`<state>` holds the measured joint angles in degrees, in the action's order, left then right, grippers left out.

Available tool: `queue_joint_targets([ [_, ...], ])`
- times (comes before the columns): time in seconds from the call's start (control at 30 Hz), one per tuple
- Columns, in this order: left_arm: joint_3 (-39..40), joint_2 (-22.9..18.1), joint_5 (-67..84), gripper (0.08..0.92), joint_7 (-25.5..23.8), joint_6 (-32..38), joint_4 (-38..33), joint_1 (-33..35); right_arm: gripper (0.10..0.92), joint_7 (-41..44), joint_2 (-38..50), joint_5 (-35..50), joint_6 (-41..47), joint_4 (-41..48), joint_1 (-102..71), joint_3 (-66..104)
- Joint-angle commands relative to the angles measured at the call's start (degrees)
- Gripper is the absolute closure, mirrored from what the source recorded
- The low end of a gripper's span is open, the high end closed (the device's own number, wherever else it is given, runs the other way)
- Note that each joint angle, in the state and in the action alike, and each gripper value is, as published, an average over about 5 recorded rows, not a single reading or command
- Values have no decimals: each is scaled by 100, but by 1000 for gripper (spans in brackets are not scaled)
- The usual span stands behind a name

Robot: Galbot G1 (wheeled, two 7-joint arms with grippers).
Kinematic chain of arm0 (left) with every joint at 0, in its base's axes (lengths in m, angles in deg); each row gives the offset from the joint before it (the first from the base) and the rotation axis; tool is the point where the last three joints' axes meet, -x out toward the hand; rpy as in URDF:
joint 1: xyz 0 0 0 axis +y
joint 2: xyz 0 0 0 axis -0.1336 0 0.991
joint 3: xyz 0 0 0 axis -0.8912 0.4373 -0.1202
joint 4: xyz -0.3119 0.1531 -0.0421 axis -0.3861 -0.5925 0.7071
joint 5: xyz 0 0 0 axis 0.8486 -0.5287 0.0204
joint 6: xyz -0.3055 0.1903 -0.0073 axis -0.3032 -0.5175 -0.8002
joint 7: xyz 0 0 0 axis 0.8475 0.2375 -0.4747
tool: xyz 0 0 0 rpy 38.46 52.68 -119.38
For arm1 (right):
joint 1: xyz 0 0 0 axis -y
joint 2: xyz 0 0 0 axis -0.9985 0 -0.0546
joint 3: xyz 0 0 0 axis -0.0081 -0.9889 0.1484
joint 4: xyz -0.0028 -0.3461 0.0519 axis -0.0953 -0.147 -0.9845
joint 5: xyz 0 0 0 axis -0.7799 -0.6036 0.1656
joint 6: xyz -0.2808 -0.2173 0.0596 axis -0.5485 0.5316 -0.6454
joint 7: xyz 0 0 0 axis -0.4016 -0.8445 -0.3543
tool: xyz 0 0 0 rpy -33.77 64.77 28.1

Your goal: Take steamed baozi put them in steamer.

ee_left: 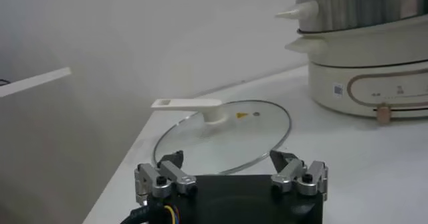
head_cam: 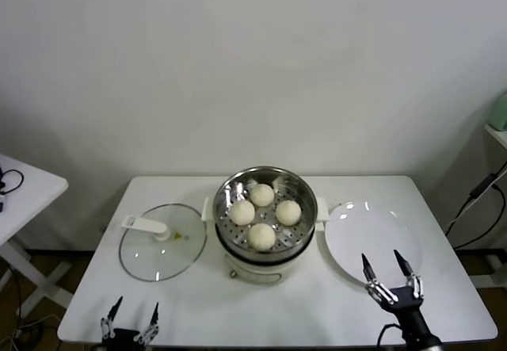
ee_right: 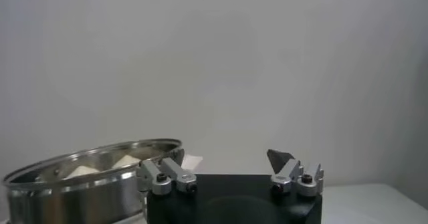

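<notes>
Several off-white baozi lie in the shiny steel steamer, which sits on its cream pot base at the table's middle. The steamer also shows in the left wrist view and the right wrist view, where bun tops peek over the rim. My right gripper is open and empty above the near edge of the white plate. My left gripper is open and empty at the table's near left edge, short of the lid.
A round glass lid with a white handle lies flat left of the steamer; it also shows in the left wrist view. A second white table stands at far left. Cables hang at far right.
</notes>
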<state>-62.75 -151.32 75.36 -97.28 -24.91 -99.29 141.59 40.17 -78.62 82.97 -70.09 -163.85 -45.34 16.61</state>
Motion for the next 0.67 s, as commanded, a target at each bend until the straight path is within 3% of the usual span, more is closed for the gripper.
queue_joint_targets([
  [0.03,1,-2,11,177,-1,-17,-15,7,203,-28,-665,-132,-509,272,-172,129],
  [0.67,-38,-21,-4,177,-16,-62,-114,110,203,-38,-655,-185,-483,433,-44,27],
])
